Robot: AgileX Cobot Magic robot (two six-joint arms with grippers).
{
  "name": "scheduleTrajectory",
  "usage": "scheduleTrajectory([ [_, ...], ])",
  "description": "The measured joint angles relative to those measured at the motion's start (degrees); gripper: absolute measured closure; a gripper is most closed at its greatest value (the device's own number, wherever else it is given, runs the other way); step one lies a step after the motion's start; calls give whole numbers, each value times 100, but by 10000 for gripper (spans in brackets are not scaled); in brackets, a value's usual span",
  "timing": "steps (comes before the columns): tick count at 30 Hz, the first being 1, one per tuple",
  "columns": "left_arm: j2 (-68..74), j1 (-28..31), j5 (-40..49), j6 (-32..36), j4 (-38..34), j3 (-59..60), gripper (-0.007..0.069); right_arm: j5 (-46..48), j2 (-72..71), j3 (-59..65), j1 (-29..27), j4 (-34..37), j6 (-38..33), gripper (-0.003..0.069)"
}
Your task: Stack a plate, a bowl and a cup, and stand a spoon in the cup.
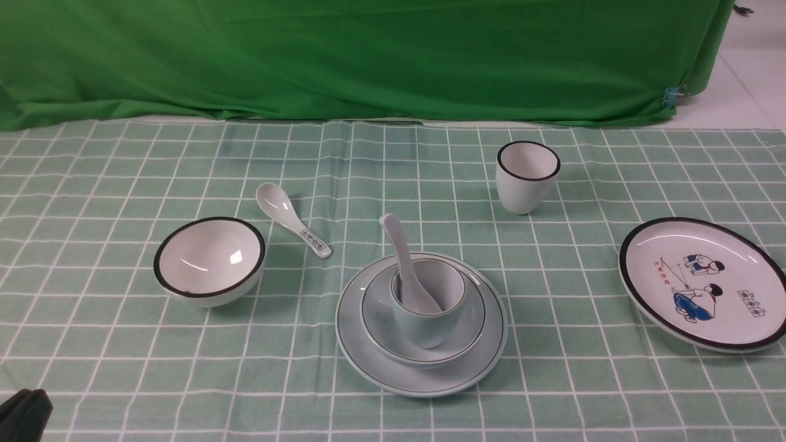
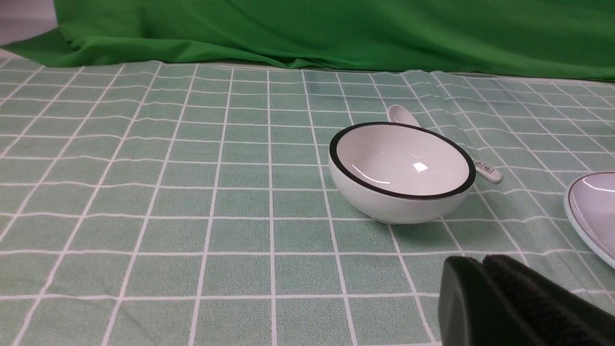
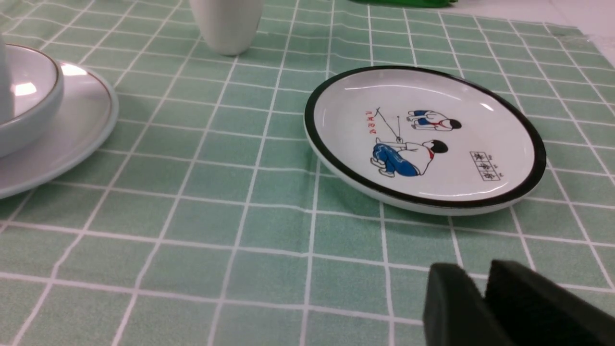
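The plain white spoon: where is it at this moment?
In the front view the plain white spoon stands bowl-end down in the pale cup, handle leaning up and left; the cup sits in the pale bowl on the pale plate, near centre.

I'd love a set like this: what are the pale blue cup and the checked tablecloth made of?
The cup looks like glazed ceramic, though melamine is possible: smooth, softly shiny, thin brownish rim line. The tablecloth seems matte woven fabric, given its creases and fine grainy texture.
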Motion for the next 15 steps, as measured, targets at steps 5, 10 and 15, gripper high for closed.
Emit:
scheduleTrajectory([
  [5,0,0,0,4,0,0,613,0,0,0,0,0,0,491],
  [10,0,0,0,4,0,0,613,0,0,0,0,0,0,485],
  [15,0,0,0,4,0,0,613,0,0,0,0,0,0,478],
])
